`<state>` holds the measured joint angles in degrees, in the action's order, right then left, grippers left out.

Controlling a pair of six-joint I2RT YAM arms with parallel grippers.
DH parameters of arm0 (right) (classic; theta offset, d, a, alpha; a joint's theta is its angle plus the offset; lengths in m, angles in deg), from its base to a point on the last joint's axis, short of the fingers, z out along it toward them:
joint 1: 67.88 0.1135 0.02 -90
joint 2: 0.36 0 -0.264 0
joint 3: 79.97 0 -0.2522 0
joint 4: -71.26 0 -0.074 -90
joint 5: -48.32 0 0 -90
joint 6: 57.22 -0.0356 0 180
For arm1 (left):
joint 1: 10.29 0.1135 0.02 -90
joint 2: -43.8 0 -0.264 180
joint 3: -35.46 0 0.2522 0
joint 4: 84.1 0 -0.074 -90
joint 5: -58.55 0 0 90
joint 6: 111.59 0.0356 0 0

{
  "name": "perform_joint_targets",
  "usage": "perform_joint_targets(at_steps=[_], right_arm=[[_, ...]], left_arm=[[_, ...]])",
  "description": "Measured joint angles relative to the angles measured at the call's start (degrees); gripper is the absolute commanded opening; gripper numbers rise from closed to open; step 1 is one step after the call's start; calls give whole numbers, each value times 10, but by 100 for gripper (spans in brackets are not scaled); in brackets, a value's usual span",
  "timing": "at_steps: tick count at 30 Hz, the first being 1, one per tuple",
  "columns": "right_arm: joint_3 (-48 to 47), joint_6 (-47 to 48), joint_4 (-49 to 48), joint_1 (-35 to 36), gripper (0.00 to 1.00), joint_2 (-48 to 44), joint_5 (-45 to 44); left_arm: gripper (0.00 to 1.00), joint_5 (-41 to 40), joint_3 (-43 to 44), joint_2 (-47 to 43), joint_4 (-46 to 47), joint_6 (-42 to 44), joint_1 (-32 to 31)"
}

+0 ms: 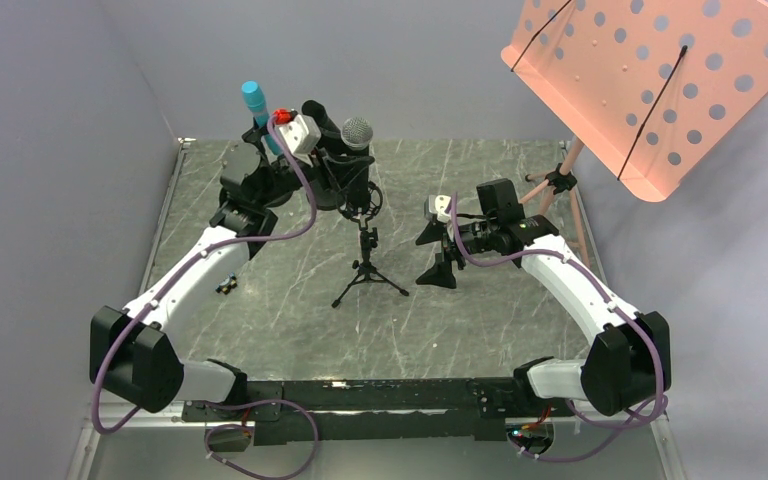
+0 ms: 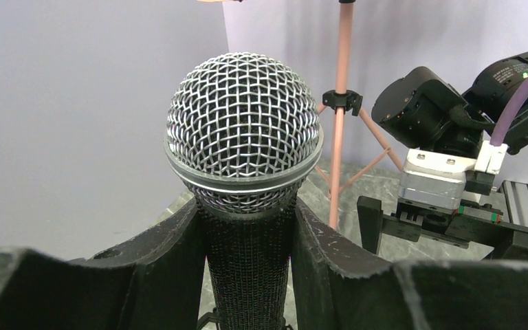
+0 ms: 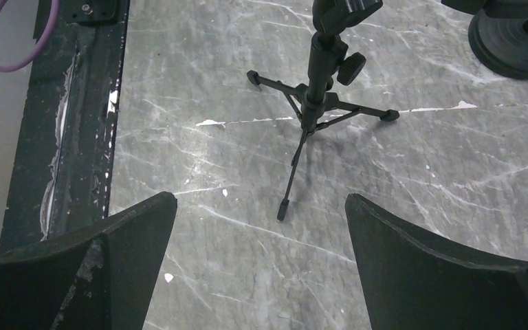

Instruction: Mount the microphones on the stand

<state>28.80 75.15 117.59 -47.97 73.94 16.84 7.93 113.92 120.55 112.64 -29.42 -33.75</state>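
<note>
Your left arm [image 1: 185, 275] stretches far forward, its gripper [image 2: 247, 227] raised and both fingers pressed against the mesh-headed microphone [image 2: 242, 130], while your right arm [image 1: 570, 275] bends inward, its gripper [image 3: 261, 206] angled downward with jaws spread wide.

Legible text: none. No lettering, label, brand, number or sign can be read in any of the three views.
</note>
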Motion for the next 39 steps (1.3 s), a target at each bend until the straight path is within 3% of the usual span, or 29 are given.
perform_joint_targets(at_steps=[9, 20, 32, 39], right_arm=[[0, 2, 4, 0, 100, 1, 0], [0, 7, 4, 0, 100, 5, 0], [0, 8, 4, 0, 100, 5, 0], [0, 8, 4, 0, 100, 5, 0]], left_arm=[[0, 4, -47, 7, 56, 16, -1], [0, 2, -70, 23, 132, -26, 2], [0, -14, 1, 38, -32, -62, 10], [0, -19, 22, 61, -69, -75, 20]])
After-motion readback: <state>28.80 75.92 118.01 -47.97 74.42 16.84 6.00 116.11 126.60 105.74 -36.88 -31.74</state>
